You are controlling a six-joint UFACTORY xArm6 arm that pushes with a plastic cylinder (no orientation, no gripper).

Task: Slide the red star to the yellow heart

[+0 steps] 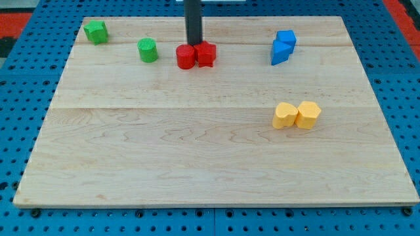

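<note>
Two red blocks sit side by side at the view's top centre: a round red one (pixel 186 57) on the left and the red star (pixel 206 54) on the right, touching. My tip (pixel 194 44) comes down just behind them, at the seam between the two. The yellow heart (pixel 285 115) lies at the view's right middle, touching a yellow hexagon-like block (pixel 308 114) on its right. The star is far up and to the left of the heart.
A green cylinder (pixel 147 50) is left of the red pair. A green block (pixel 96 31) sits at the top left corner. Two blue blocks (pixel 283 46) are at the top right. The wooden board (pixel 197 164) rests on a blue pegboard.
</note>
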